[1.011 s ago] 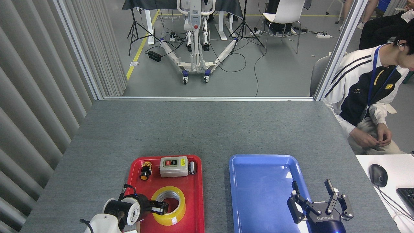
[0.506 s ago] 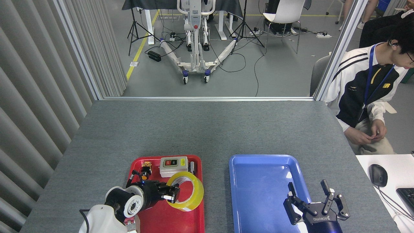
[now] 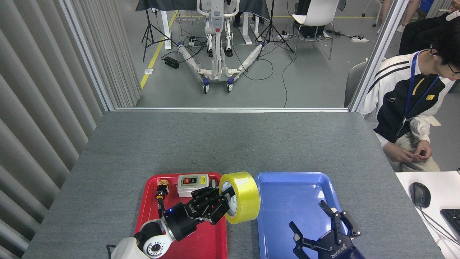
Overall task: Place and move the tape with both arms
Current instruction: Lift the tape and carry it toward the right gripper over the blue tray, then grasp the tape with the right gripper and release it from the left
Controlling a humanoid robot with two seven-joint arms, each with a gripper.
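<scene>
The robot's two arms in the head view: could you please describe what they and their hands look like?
Both hands are black, with jointed fingers and white lettering on the body. The left hand shows a small blue light behind its lettering and joins a black wrist section, then a rounded white-and-black joint with a thin black cable near it. The right hand shows its fingers and black base only; its wrist is out of frame.

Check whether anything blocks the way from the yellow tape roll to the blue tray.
Nothing visible does. The left gripper holds the wide yellow roll of packing tape above the gap between the red plastic tray and the blue plastic tray. The blue tray's floor looks bare; the open right gripper hovers over its near part.
</scene>
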